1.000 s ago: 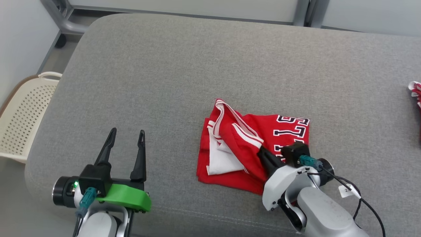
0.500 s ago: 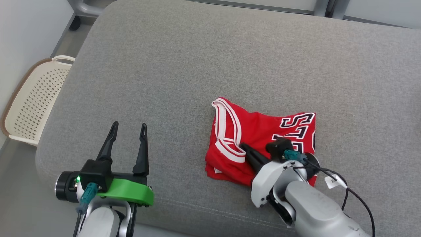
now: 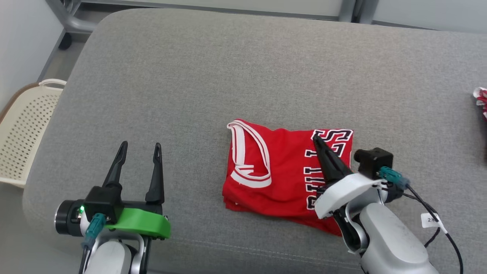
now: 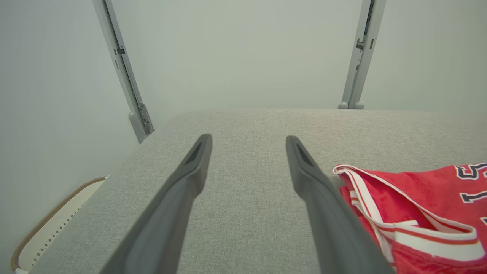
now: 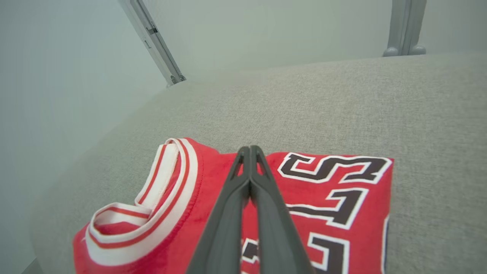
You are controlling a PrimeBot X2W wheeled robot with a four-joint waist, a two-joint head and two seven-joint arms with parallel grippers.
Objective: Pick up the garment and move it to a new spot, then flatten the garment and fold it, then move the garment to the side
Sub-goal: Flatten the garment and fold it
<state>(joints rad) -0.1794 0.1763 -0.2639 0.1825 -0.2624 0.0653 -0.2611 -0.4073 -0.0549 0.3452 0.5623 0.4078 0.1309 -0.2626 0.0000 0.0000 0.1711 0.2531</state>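
Observation:
The garment (image 3: 281, 167) is a red jersey with white trim and black lettering, lying folded into a rough rectangle on the grey cushion (image 3: 190, 76). My right gripper (image 3: 315, 139) is shut with nothing between its fingers. It reaches over the garment's lettered right part, tips near the far edge. The right wrist view shows the shut gripper (image 5: 250, 148) over the garment (image 5: 342, 198), with the neck opening to the left. My left gripper (image 3: 140, 145) stands open over bare cushion, left of the garment. In the left wrist view the left gripper (image 4: 248, 139) has the garment (image 4: 418, 205) to its right.
A cream perforated basket (image 3: 23, 129) stands on the floor off the cushion's left edge, and it appears again as the basket (image 4: 49, 228). Another red and white cloth (image 3: 481, 101) lies at the far right edge. Grey metal frame legs (image 3: 68, 19) stand behind the cushion.
The garment's raised flap has come down, hiding its white inside, and it now lies flat. My shut right gripper has swung from pointing left to pointing away over the lettering. The head camera shifted.

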